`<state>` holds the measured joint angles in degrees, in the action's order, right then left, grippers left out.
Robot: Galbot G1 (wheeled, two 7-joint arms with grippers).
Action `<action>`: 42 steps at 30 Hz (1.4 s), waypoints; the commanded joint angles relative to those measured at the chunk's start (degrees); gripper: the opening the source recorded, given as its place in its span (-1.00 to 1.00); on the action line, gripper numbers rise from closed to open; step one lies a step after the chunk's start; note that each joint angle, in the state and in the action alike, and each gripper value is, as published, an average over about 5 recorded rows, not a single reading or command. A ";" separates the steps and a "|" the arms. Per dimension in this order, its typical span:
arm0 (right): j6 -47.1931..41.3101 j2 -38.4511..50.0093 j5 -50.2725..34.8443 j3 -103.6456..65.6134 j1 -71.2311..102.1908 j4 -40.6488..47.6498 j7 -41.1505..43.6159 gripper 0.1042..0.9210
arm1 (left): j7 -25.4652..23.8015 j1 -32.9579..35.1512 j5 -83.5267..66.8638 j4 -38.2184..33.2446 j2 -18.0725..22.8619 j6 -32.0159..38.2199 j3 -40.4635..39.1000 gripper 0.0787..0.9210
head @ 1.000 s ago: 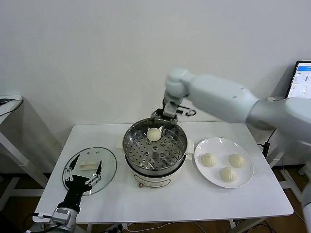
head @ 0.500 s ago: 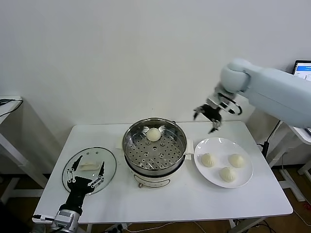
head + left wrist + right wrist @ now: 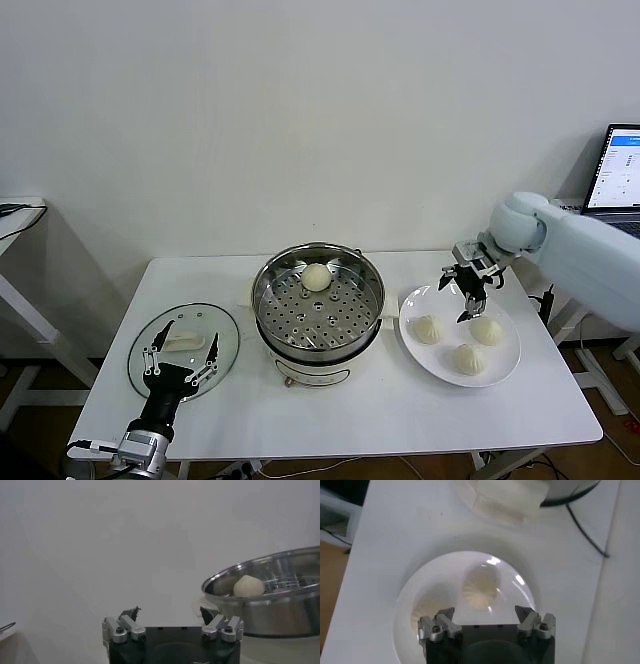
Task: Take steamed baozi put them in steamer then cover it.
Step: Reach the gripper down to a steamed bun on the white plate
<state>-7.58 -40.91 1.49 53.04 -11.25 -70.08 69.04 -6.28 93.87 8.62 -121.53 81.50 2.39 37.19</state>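
Note:
The steamer [image 3: 318,305] stands mid-table with one steamed baozi [image 3: 316,277] on its perforated tray, toward the back. Three more baozi [image 3: 428,328] lie on the white plate [image 3: 411,346] to its right. Above the plate's far side hangs my right gripper [image 3: 468,293], open and empty. In the right wrist view it [image 3: 484,614] hovers over a baozi [image 3: 480,586] on the plate [image 3: 415,587]. The cover [image 3: 222,330] lies flat left of the steamer. My left gripper [image 3: 180,352] waits open at its near edge. The left wrist view shows that gripper [image 3: 170,614], the steamer [image 3: 280,615] and its baozi [image 3: 249,586].
A laptop [image 3: 615,170] stands off the table's right end, with a cable running down beside it. A second white table [image 3: 15,215] is at the far left. The wall is close behind the work table [image 3: 400,420].
My right arm has swung from above the steamer's back rim to the right and come down over the plate, open throughout. The left arm has barely shifted.

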 commanded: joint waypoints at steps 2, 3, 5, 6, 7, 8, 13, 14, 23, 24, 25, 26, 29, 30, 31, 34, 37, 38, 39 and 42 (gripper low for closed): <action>-3.21 -4.02 3.38 -6.18 8.68 5.62 -1.99 0.76 | -0.07 -0.08 0.05 0.19 0.10 0.01 0.02 0.77; -3.15 -4.50 3.72 -6.34 8.88 5.95 -2.12 0.76 | -0.07 -0.10 0.05 0.23 0.11 0.01 0.02 0.77; -3.04 -5.43 4.55 -6.76 9.32 6.63 -2.42 0.76 | -0.08 -0.17 0.04 0.39 0.13 0.04 0.01 0.77; -2.93 -5.89 5.05 -7.07 9.57 7.05 -2.58 0.76 | -0.10 -0.20 0.04 0.51 0.12 0.07 0.01 0.77; -2.79 -6.34 5.49 -7.38 9.81 7.50 -2.78 0.76 | -0.11 -0.21 0.04 0.61 0.11 0.10 0.00 0.77; -2.64 -6.70 5.89 -7.64 10.00 7.89 -2.91 0.76 | -0.13 -0.22 0.04 0.69 0.10 0.12 0.00 0.77; -2.08 -8.15 7.71 -9.35 11.16 9.37 -3.09 0.76 | -0.18 -0.25 0.04 0.81 0.07 0.14 0.01 0.77; -2.07 -8.36 7.97 -9.69 11.42 9.57 -3.09 0.76 | -0.18 -0.26 0.03 0.84 0.07 0.15 0.00 0.77; -1.58 -9.31 9.73 -11.71 13.03 10.67 -3.03 0.76 | -0.19 -0.23 0.04 0.87 0.22 0.15 -0.02 0.77; -1.50 -9.42 9.91 -11.92 13.15 10.77 -3.03 0.76 | -0.18 -0.22 0.04 0.85 0.23 0.13 -0.02 0.77; -1.49 -9.52 10.03 -12.07 13.26 10.84 -3.02 0.76 | -0.17 -0.22 0.04 0.83 0.23 0.11 -0.02 0.77; -1.47 -9.63 10.13 -12.24 13.38 10.91 -3.01 0.76 | -0.15 -0.21 0.05 0.80 0.25 0.10 -0.02 0.77; -1.39 -9.96 10.57 -12.73 13.75 11.12 -2.97 0.76 | -0.13 -0.15 0.07 0.71 0.31 0.09 -0.04 0.77; -1.34 -10.05 10.73 -12.87 13.86 11.19 -2.96 0.76 | -0.13 -0.13 0.08 0.70 0.33 0.09 -0.03 0.77; -1.31 -10.11 10.85 -12.95 13.92 11.24 -2.95 0.76 | -0.13 -0.10 0.08 0.71 0.35 0.09 0.00 0.77; -1.27 -10.23 11.12 -13.25 14.07 11.29 -2.84 0.76 | -0.12 -0.03 0.08 0.74 0.34 0.12 0.12 0.77; -1.29 -10.24 11.32 -13.28 14.10 11.26 -2.62 0.75 | -0.12 0.00 0.08 0.69 0.33 0.13 0.21 0.77; -1.29 -10.23 11.35 -13.26 14.11 11.25 -2.54 0.74 | -0.12 -0.01 0.07 0.68 0.33 0.12 0.21 0.77; -1.28 -10.21 11.42 -13.28 14.14 11.25 -2.45 0.74 | -0.11 -0.03 0.07 0.67 0.34 0.12 0.20 0.77; -1.22 -10.17 11.68 -13.40 14.24 11.28 -2.22 0.61 | -0.09 -0.06 0.07 0.68 0.42 0.14 0.17 0.77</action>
<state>-8.83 -50.78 12.46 40.29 2.61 -59.08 66.67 -6.41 93.81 8.67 -120.82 81.88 2.56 37.38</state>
